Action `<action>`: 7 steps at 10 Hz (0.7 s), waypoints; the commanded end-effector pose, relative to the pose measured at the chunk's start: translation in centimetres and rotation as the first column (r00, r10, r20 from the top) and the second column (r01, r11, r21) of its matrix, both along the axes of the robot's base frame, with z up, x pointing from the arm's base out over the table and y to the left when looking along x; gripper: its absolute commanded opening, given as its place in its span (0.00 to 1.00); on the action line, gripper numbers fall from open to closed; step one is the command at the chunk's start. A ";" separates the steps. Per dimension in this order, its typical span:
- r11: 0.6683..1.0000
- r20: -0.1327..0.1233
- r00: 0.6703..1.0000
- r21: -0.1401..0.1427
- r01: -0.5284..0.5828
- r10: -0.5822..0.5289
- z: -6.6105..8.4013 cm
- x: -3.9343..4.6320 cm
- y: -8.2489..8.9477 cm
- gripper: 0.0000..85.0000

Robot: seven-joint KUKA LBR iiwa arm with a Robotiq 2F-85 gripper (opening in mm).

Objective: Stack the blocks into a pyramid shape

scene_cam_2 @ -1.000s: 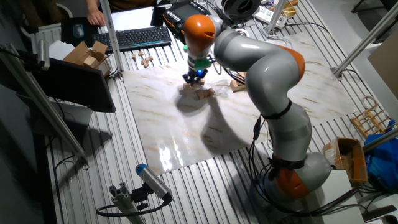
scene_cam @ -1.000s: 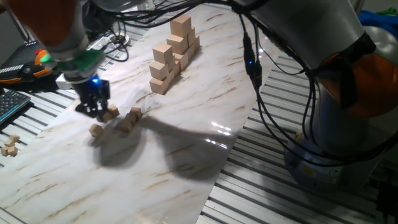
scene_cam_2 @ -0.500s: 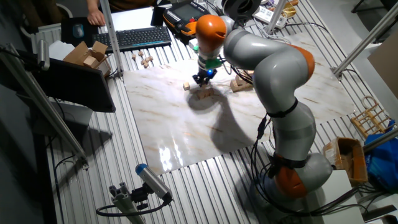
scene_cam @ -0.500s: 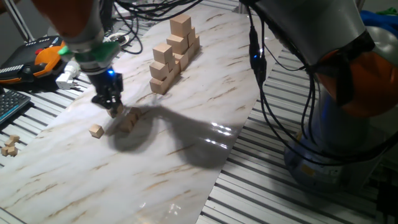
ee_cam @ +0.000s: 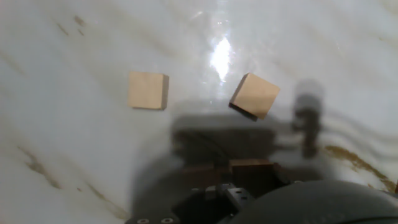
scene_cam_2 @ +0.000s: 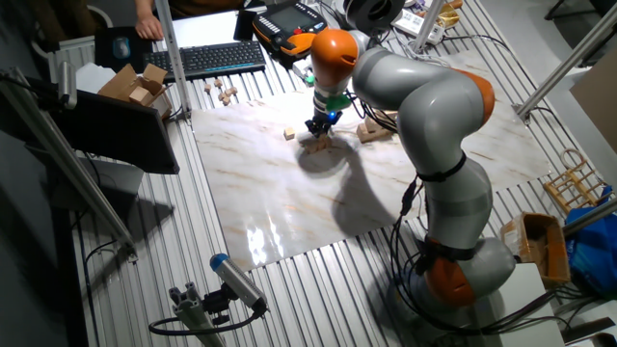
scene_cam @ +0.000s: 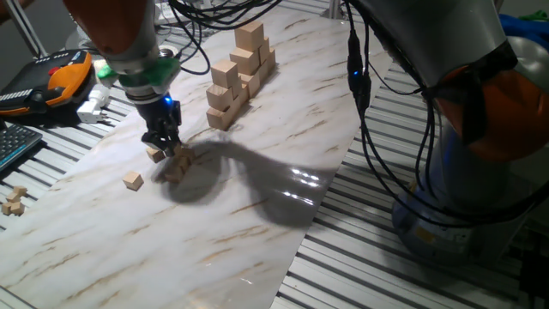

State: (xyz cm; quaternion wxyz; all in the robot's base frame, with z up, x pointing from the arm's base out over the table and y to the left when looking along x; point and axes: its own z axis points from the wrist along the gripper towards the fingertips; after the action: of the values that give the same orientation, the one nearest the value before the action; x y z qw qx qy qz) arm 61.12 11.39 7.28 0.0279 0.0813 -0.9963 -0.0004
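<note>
I see the gripper (scene_cam: 165, 142) low over the white marbled desk (scene_cam: 257, 206); I cannot tell whether its fingers are spread. Small light-wood cubes (scene_cam: 176, 165) cluster directly beneath them, one lone cube (scene_cam: 132, 180) lies well apart. Larger pale cubes (scene_cam: 240, 73) stand stacked behind.

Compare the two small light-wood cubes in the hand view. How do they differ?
The left small light-wood cube sits square to the picture's edges, while the right small light-wood cube is turned at an angle. The left cube lies in bright light just outside the dark shadow, and the right cube's lower edge meets that shadow. Both are plain, alike in size, and lie apart on the white marbled tabletop.
</note>
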 end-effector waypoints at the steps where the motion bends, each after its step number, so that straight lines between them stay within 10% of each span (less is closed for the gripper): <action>1: 1.000 -0.005 1.000 0.002 -0.005 0.005 -0.2 -0.12 -0.2 0.00; 7: 0.998 -0.047 0.998 0.040 -0.040 0.042 -0.6 0.61 1.5 0.00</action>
State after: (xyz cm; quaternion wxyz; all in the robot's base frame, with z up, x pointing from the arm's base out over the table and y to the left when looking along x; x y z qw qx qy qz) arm 61.74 12.92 6.67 0.0504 0.1019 -0.9933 -0.0213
